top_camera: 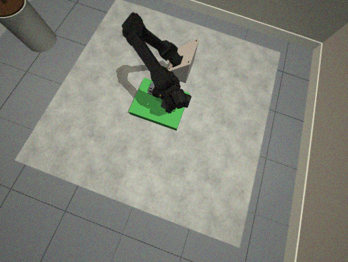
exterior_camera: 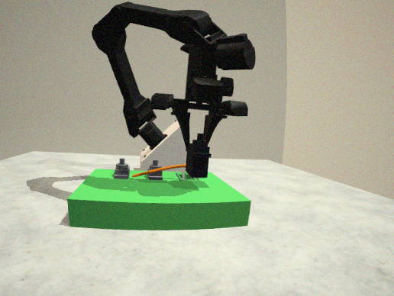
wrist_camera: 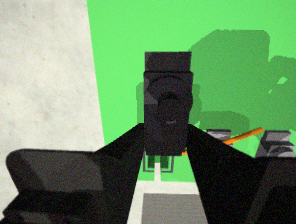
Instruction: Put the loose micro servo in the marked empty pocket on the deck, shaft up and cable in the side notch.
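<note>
Pincer (exterior_camera: 198, 146) clamped on the black servo (exterior_camera: 198, 162), fingers partly apart w/ its body between them. Servo hangs upright, just above the green deck (exterior_camera: 160, 207) near the desk's (exterior_camera: 305, 236) middle, beside the marked pocket (wrist_camera: 159, 163). Orange cable (exterior_camera: 158, 170) trails sideways past two seated servos (exterior_camera: 122, 169).

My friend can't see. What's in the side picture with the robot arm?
A black robot arm's gripper holds a small dark motor low over a green block. An orange wire trails from it past two other motors already sitting in the block.
</note>
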Robot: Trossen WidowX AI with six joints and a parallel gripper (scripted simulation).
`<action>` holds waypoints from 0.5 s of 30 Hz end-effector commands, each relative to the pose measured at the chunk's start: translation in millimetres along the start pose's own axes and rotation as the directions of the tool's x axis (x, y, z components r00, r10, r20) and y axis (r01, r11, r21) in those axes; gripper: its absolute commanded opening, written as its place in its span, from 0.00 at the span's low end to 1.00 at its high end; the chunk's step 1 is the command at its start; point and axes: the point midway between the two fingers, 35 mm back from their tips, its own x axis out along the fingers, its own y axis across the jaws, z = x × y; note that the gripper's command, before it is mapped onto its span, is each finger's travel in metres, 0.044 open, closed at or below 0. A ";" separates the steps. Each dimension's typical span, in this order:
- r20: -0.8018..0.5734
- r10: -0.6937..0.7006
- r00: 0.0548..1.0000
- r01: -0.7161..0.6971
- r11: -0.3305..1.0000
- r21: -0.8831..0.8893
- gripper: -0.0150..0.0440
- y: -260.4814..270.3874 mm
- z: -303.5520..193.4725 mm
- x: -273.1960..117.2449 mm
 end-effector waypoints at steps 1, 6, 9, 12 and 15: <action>0.007 0.008 1.000 -0.008 1.000 0.001 0.25 1.6 -17.0 -3.0; 0.006 0.009 1.000 -0.009 1.000 0.000 0.25 1.9 -40.6 -2.8; 0.005 0.009 1.000 -0.009 1.000 -0.001 0.25 2.1 -55.1 -2.7; 0.005 0.009 1.000 -0.009 1.000 -0.001 0.25 2.1 -69.4 -2.5; 0.004 0.009 1.000 -0.009 1.000 -0.002 0.25 2.2 -83.7 -2.4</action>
